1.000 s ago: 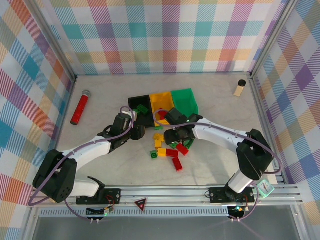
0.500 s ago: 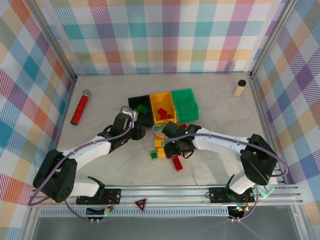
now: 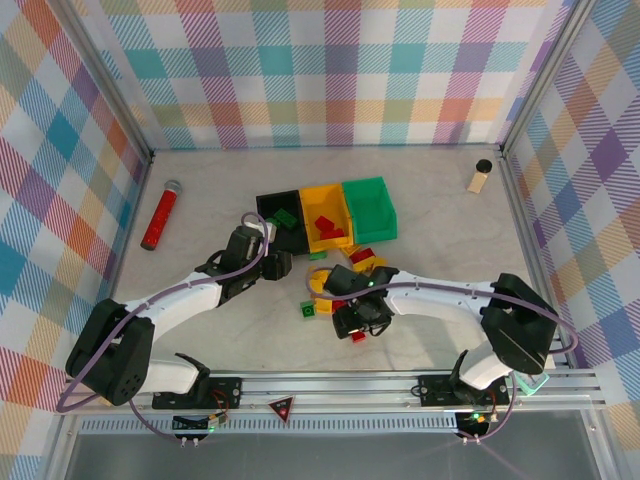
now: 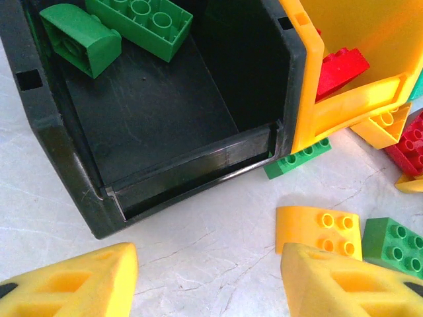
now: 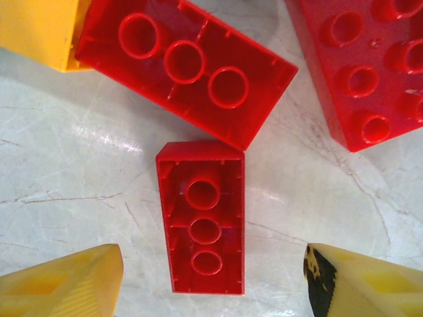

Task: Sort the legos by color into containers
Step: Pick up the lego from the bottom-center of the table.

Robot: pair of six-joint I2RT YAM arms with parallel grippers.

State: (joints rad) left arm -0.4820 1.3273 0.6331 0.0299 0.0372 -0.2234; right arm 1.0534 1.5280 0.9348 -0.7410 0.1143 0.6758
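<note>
Three bins stand touching in a row on the pale table (image 3: pixel 440 230): the black bin (image 3: pixel 275 197), the yellow-orange bin (image 3: pixel 322 192) and the green bin (image 3: pixel 368 184), close to the spill so each brick has a short trip. Green bricks (image 4: pixel 139 23) lie in the black bin and red bricks (image 3: pixel 325 225) in the yellow-orange one, so colour and bin need not match.

The left gripper (image 4: pixel 208 277) hangs just before the black bin's front wall, fingers apart over bare table, gripping nothing. It looks to be waiting.

The right gripper (image 3: pixel 358 318) is low over the loose legos (image 3: pixel 318 285), released, its fingers straddling a small red brick (image 5: pixel 201 218) lying underside up, apart from both fingers. I judge a pinch comes next.
</note>
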